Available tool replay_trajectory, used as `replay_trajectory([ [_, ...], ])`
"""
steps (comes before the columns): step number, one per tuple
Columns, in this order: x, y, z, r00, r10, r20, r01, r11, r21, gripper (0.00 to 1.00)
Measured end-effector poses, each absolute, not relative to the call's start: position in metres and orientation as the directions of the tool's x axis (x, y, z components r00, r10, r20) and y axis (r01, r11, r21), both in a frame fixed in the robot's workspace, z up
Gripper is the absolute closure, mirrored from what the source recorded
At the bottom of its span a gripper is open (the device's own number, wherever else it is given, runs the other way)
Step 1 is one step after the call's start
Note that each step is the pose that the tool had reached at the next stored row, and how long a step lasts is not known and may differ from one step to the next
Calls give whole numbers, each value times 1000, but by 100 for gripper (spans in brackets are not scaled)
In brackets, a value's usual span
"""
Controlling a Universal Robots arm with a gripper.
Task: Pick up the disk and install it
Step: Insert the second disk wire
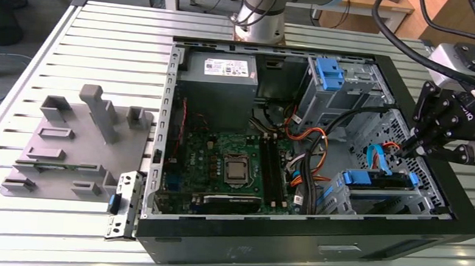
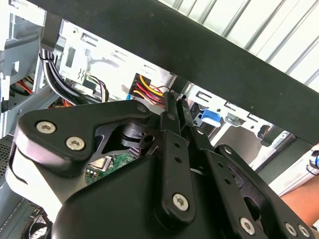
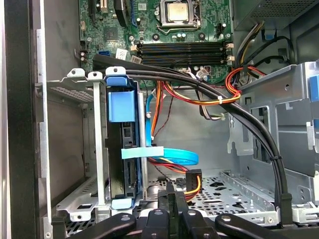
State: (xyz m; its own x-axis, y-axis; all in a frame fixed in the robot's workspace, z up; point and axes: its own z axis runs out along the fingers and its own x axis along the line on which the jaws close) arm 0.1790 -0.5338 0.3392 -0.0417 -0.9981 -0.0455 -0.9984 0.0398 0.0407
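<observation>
The disk sits in the lower drive cage of the open computer case, at the exterior view's right, with its blue carrier frame showing. In the first wrist view the disk stands edge-on in that cage, under a blue tab. My gripper hangs just above and to the right of the cage, apart from the disk. Its black fingers are nearly shut, most likely with something thin between them. In the first wrist view the gripper is near the cage's open end.
Thick black cables, orange wires and a light blue flat cable cross the space beside the cage. A second cage with a blue latch, the power supply and motherboard fill the case. A grey fixture plate lies at the left.
</observation>
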Motion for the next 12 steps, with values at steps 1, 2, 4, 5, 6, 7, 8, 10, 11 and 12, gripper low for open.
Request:
replay_trajectory([
  [1, 178, -534, 339, -42, -998, -45, -998, 40, 40, 84],
  [2, 178, -534, 339, -42, -998, -45, -998, 40, 40, 84],
  [4, 177, -534, 339, -42, -998, -45, -998, 40, 39, 84],
  [5, 177, -534, 339, -42, -998, -45, -998, 40, 39, 84],
  [6, 177, -534, 340, -42, -998, -45, -998, 40, 39, 84],
  [7, 177, -534, 340, -42, -998, -45, -998, 40, 39, 84],
  [8, 177, -534, 340, -42, -998, -45, -998, 40, 39, 84],
  [10, 177, -534, 340, -42, -998, -46, -998, 40, 38, 84],
  [11, 176, -535, 340, -42, -998, -46, -998, 40, 38, 84],
  [12, 176, -535, 340, -42, -998, -47, -998, 40, 38, 84],
])
